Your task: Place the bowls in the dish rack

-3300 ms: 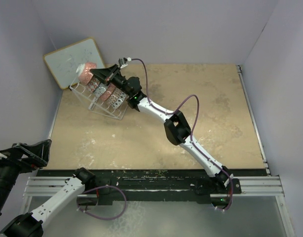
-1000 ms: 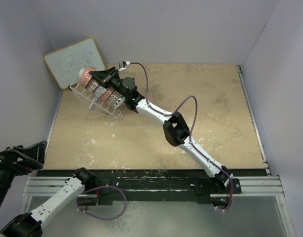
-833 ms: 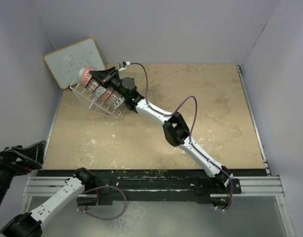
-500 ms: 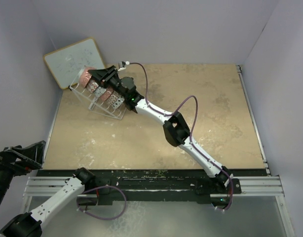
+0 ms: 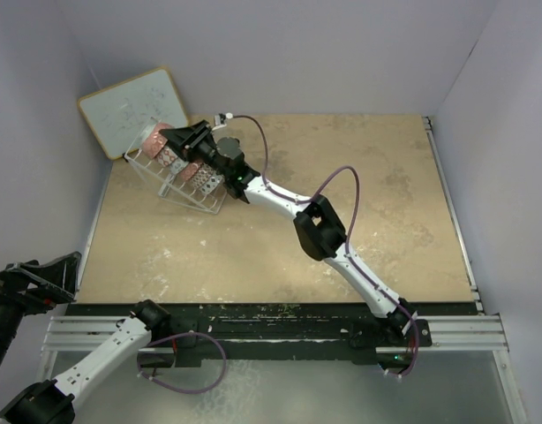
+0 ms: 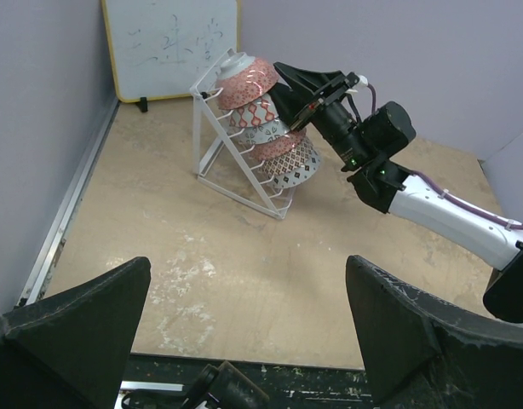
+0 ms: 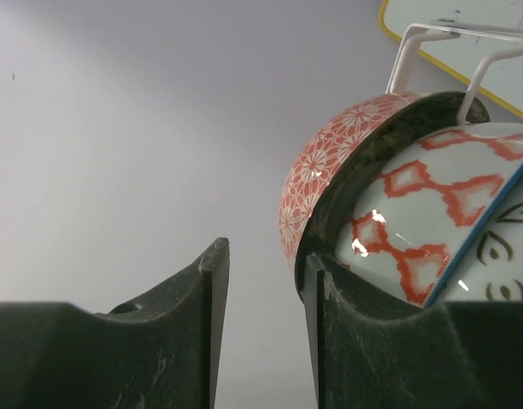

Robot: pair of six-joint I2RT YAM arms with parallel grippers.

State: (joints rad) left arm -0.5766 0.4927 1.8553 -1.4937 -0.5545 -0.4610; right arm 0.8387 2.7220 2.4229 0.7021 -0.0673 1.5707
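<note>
Lower than it was three seconds back, when the right arm [image 5: 324, 234] carried it above the wires, the red-pink bowl [image 5: 154, 139] now sits on edge in the topmost slot of the dish rack [image 5: 193, 201], and the right arm's jaws, which gripped it then, have parted. From the right wrist, the two black fingers [image 7: 172, 332] stand apart with bare wall showing through the gap. The bowl's flowered outside [image 7: 330, 162] rises just past the tip of the right-hand finger; whether it touches that finger cannot be told. A white bowl with red diamonds [image 7: 415, 204] nests inside it, and a white bowl [image 7: 500, 247] with dark leaf-like marks comes next. From the left wrist, the rack [image 6: 212, 158] leans back at upper centre, with the bowls in a slanting row down it. The rack stands at the upper left of the overhead frame on the tan surface [image 5: 342, 177], just in front of the whiteboard [image 5: 130, 108]. At that frame's lower left, the left arm's jaws are spread wide around nothing.
</note>
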